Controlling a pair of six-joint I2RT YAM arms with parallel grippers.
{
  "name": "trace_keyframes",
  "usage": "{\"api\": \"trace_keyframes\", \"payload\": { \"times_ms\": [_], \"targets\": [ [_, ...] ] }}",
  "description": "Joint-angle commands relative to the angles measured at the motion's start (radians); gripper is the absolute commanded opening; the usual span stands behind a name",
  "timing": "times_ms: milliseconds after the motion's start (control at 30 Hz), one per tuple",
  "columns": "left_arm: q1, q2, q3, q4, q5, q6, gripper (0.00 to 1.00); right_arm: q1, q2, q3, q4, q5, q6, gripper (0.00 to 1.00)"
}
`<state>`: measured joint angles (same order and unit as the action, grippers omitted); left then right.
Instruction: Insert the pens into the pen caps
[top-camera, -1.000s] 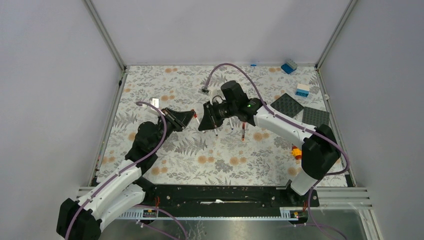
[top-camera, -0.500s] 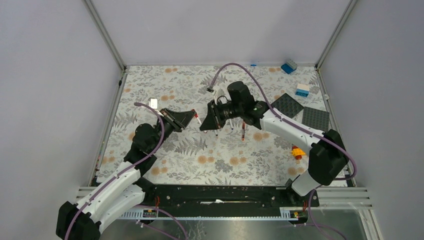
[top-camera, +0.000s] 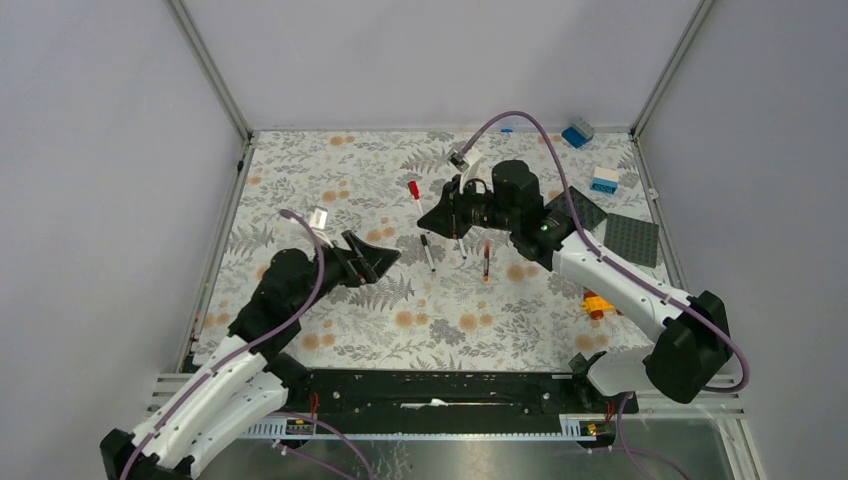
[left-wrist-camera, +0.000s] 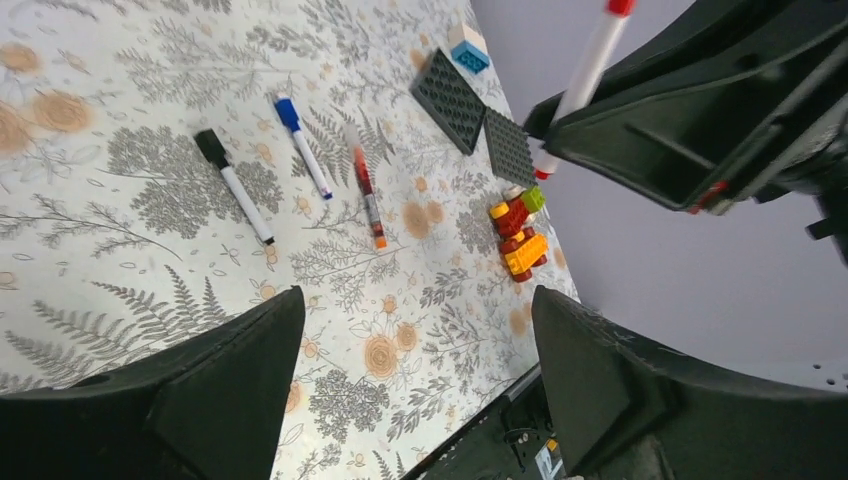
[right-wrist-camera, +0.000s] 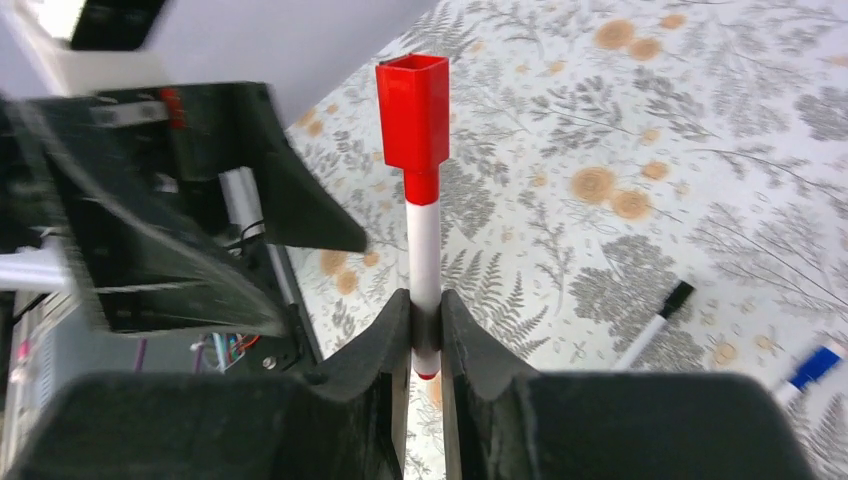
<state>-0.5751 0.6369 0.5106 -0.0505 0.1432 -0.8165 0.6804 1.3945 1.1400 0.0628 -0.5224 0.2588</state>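
Note:
My right gripper (right-wrist-camera: 425, 322) is shut on a white pen (right-wrist-camera: 424, 240), which carries a red pen cap (right-wrist-camera: 413, 110) on its raised end. From above, that cap (top-camera: 413, 187) sticks out to the left of the right gripper (top-camera: 432, 213), above the mat. My left gripper (top-camera: 385, 262) hangs open and empty, lower left of it and apart from the pen; in its own view the left gripper (left-wrist-camera: 417, 300) has only mat between its fingers. Three more pens lie on the mat: black-capped (left-wrist-camera: 232, 185), blue-capped (left-wrist-camera: 303, 145) and red (left-wrist-camera: 366, 195).
Two dark baseplates (top-camera: 575, 208) (top-camera: 632, 235) lie at the right. A blue brick (top-camera: 577, 132) and a white-and-blue brick (top-camera: 604, 180) sit near the back right corner. A yellow-and-red brick cluster (top-camera: 593, 303) lies beside the right arm. Grey walls enclose the mat.
My left gripper has opened, let go of the red cap and drawn back toward me. The right gripper has carried the pen, cap now on it, to the right and farther back.

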Motion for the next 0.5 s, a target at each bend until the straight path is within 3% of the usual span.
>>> {"api": "trace_keyframes", "payload": {
  "times_ms": [0,233,467],
  "targets": [
    [0.003,-0.094,0.134,-0.207,-0.113,0.101,0.88,0.001,-0.065,-0.051,-0.007,0.202,-0.001,0.0],
    [0.002,-0.21,0.253,-0.483,-0.342,0.176,0.99,0.001,-0.201,-0.221,-0.098,0.681,0.239,0.0],
    [0.002,-0.266,0.287,-0.59,-0.568,0.204,0.99,0.002,-0.255,-0.415,-0.189,0.858,0.521,0.0]
  ]
}}
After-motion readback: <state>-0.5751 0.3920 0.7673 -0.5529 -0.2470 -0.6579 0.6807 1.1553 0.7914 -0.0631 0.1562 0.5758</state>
